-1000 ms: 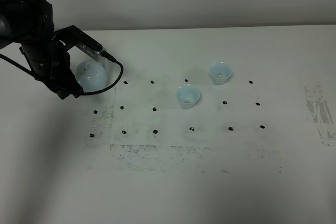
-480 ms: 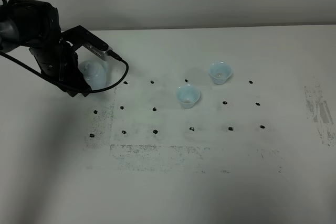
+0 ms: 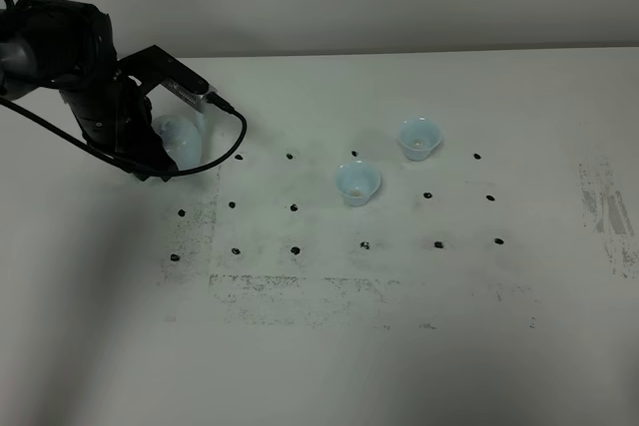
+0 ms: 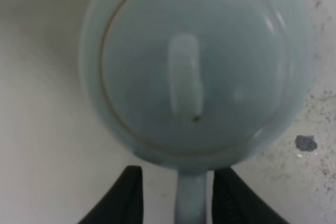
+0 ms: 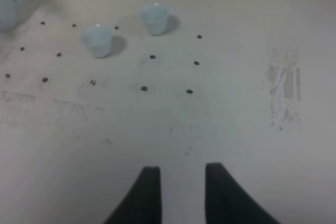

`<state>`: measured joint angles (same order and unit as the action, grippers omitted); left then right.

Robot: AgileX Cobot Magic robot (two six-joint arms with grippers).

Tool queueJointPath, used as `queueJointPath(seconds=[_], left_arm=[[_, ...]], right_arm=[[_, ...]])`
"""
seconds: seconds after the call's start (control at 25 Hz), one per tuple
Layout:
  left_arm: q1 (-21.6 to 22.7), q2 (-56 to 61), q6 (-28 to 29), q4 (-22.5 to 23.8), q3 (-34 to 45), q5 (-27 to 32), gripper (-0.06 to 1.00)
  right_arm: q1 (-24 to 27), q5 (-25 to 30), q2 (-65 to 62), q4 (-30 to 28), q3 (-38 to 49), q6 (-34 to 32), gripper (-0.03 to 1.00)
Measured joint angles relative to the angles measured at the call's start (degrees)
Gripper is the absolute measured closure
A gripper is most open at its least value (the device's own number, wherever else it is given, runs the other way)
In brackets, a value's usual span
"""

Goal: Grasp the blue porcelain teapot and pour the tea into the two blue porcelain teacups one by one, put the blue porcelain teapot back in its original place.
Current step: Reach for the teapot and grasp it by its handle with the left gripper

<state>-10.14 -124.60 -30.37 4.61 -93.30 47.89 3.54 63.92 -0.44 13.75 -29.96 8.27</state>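
White table (image 3: 399,346) with black dots fills the view, and since a second ago the left arm (image 3: 90,77) has slid a little closer over the blue porcelain teapot (image 3: 180,140). The teapot has stayed put, and so have the near teacup (image 3: 357,184) and the far teacup (image 3: 419,137), both well apart from the teapot. That arm bends down over the teapot, and the left gripper (image 4: 178,170) has one finger on each side of the teapot's handle (image 4: 190,203) with a thin gap on both sides, so it is not squeezing. The right gripper (image 5: 181,182) hangs far from the teapot, past both cups, fingers apart and holding nothing.

Black arm (image 3: 75,67), looped black cable (image 3: 243,132), black fingers (image 4: 127,199)
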Motion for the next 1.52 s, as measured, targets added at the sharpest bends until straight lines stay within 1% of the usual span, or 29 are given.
queueJointPath(seconds=[0.4,1.04,1.52], left_arm=[[-0.4,0.0,-1.3,-0.5,0.0,-0.4,0.6],[-0.4,-0.2,1.9,-0.5,0.0,-0.8,0.6],[-0.4,-0.3,2.4,-0.4,0.0,-0.8,0.6]], right_arm=[[0.0,0.0,0.0,0.2,0.0,0.0,0.73],[0.0,0.0,0.0,0.2,0.0,0.0,0.73],[0.0,0.0,0.0,0.4,0.0,0.0,0.73]])
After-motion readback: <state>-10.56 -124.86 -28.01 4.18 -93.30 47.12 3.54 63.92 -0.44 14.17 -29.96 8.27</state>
